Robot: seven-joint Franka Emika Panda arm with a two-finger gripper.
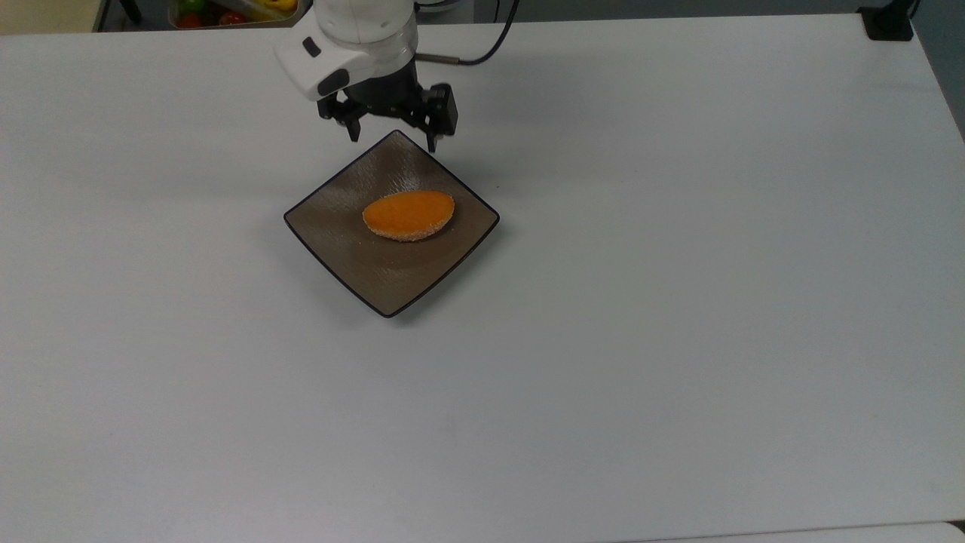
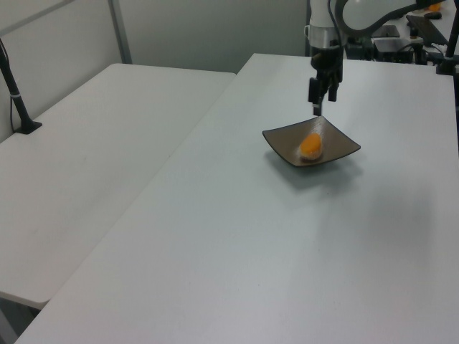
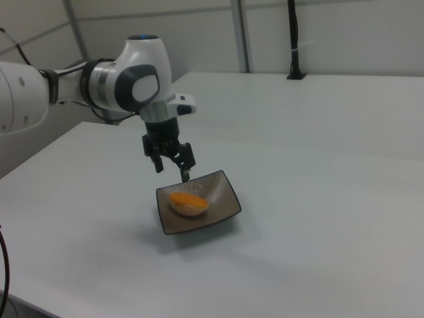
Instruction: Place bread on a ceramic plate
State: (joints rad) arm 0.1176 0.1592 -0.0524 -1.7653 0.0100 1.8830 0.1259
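Note:
The bread [image 1: 408,215] lies flat on the ceramic plate [image 1: 354,249], a square brown-grey dish with a dark rim set corner-on in the top view. The same orange slice [image 2: 310,145] rests in the plate [image 2: 344,150] in the left view, and the bread [image 3: 187,201] sits in the plate [image 3: 222,202] in the right view. My gripper [image 1: 392,139] hangs open above the plate's far corner, holding nothing, its fingers spread wide. It also appears raised over the plate in the left view [image 2: 324,106] and in the right view [image 3: 171,171].
The plate stands on a wide white table [image 1: 678,302]. A bin of coloured items [image 1: 226,11] sits beyond the table's far edge in the top view. A black post base [image 1: 889,23] stands at the top view's far right corner. A second white table [image 2: 86,165] adjoins in the left view.

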